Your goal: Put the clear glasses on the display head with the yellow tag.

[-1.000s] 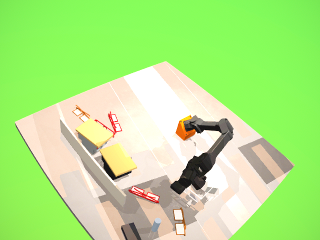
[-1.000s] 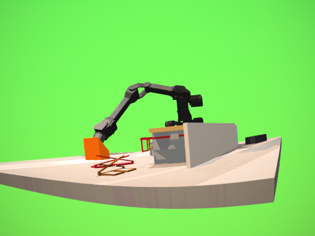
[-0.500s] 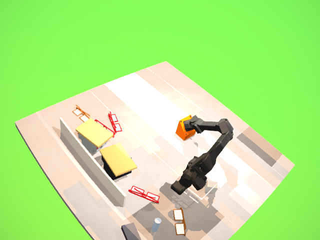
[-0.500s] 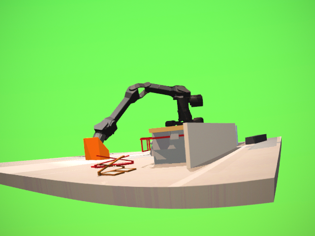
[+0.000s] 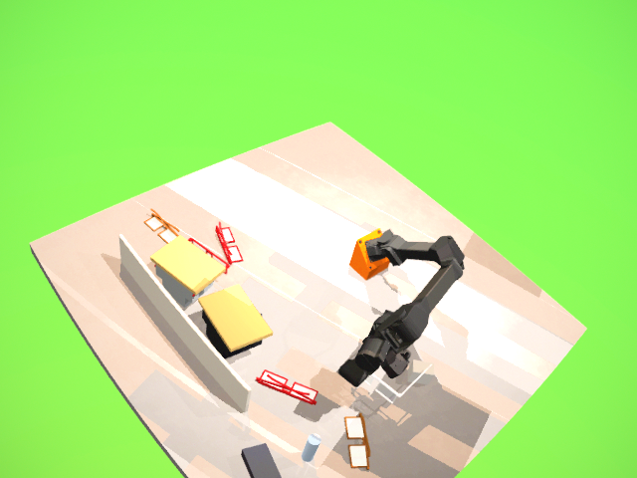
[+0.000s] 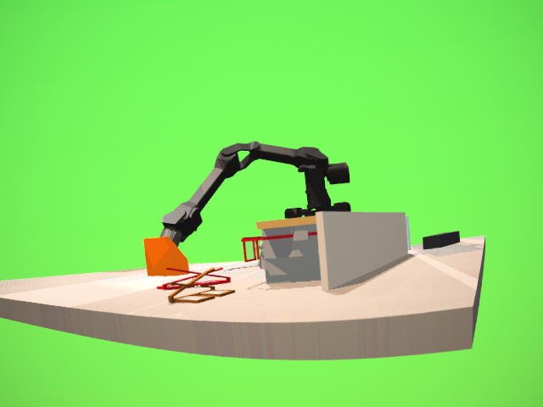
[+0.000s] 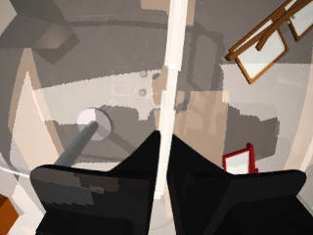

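My gripper (image 5: 375, 372) (image 7: 161, 136) is shut on the clear glasses (image 5: 414, 379) (image 7: 175, 44). They hang under the fingers over the table's right part in the top view; a pale bar of them runs between the fingertips in the wrist view. The fingertips are hidden in the exterior view. A grey head (image 5: 177, 285) (image 6: 289, 267) under a yellow slab wears red glasses (image 5: 208, 252) (image 6: 276, 237). A black head (image 5: 218, 337) under another yellow slab stands beside it. I cannot tell which head has the yellow tag. The gripper is well apart from both.
A pale wall (image 5: 179, 329) (image 6: 364, 245) runs behind both heads. Red glasses (image 5: 286, 386) and brown-orange glasses (image 5: 354, 427) (image 7: 259, 59) lie near the gripper. More glasses lie beyond the grey head. A blue cylinder (image 5: 311, 448) and dark block (image 5: 261, 461) (image 6: 440, 240) stand near the edge.
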Robot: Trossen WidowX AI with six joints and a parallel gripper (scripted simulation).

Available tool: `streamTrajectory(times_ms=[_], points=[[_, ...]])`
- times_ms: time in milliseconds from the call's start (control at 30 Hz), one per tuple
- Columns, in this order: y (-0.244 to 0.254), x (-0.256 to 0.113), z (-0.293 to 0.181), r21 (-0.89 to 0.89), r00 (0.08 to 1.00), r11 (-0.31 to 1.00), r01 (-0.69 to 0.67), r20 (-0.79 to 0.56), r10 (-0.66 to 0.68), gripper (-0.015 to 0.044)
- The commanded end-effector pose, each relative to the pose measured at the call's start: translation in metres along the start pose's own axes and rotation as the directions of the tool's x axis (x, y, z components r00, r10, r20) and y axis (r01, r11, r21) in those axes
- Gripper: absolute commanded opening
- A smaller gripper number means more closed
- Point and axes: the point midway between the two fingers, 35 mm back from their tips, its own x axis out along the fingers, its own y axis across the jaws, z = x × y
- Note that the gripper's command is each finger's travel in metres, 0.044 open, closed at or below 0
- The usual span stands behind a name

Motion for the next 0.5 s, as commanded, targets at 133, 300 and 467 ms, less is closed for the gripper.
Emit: streamTrajectory(times_ms=[133,300,467], points=[[-0.001,-0.012,-0.004,-0.001,1.000,1.000,-0.001,0.001,0.001,0.0000],[-0.001,-0.036,-0.006,-0.001,1.000,1.000,-0.001,-0.002,0.001,0.0000],[0.000,-0.058,-0.008,-0.001,1.000,1.000,-0.002,-0.002,0.002,0.0000]])
